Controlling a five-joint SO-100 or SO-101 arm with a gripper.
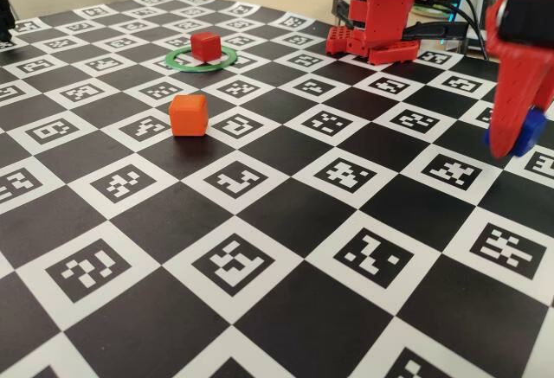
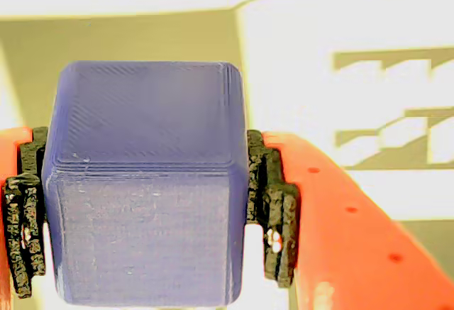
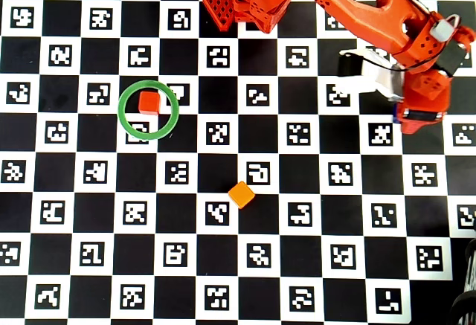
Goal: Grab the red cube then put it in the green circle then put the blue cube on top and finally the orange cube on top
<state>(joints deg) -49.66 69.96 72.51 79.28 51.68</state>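
I had the gripper closed on the blue cube; in the wrist view the black pads pressed flat against its two side faces, jaws parted only as wide as the cube itself, so it sat square and would not twist when set down; in the fixed view the cube hung clear of the board at about 3 o'clock, lifted so it would not drag across the markers.

The red cube already lay inside the green circle, pushed toward the ring's 12 o'clock edge in the overhead view rather than dead centre; I judged that the first step was done and that the blue one had to be aimed at the cube, not at the ring's middle.

The orange cube waited alone near the board's centre, at roughly 4 o'clock from the ring and well apart from it; it was turned on the diagonal, which I reckoned would call for a wrist turn later.
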